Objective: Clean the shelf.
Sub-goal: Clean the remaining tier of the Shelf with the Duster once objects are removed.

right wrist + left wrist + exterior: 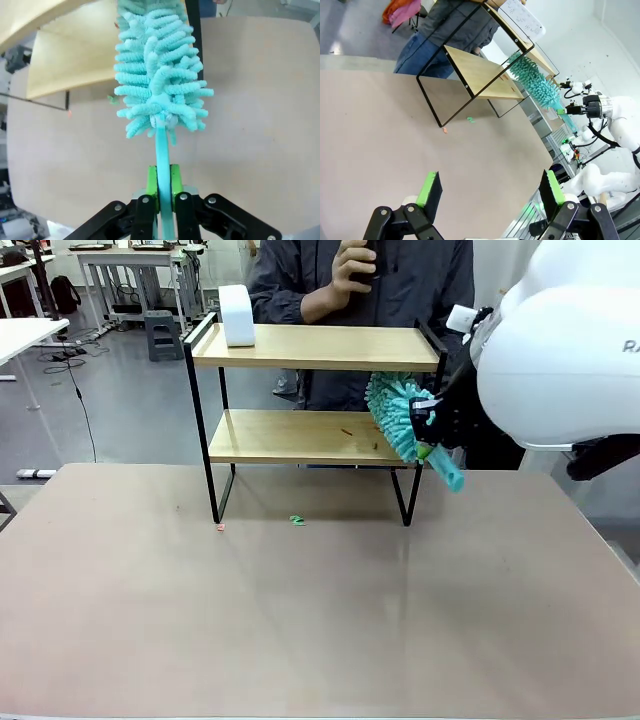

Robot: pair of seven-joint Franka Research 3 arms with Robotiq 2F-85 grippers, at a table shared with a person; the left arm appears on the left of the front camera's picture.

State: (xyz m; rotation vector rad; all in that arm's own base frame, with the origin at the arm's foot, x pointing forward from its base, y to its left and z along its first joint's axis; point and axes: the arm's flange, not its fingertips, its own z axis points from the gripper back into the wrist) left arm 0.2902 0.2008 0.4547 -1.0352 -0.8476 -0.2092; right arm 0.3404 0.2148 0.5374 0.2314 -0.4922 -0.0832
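Observation:
The shelf (310,348), two light wooden boards in a thin black frame, stands at the far middle of the table. A teal fluffy duster (395,412) reaches the right end of the lower board (300,436), where small dark crumbs lie. My right gripper (437,432) is shut on the duster's handle. In the right wrist view the green pads (152,186) clamp the teal handle (162,150) and the duster head (155,75) fills the space ahead. My left gripper (490,189) hangs open above the table, apart from the shelf (480,75).
A white rounded object (238,315) stands on the top board's left end. A green scrap (297,520) and a pink scrap (220,528) lie on the table (300,620) before the shelf. A person (350,280) stands behind the shelf, one hand raised.

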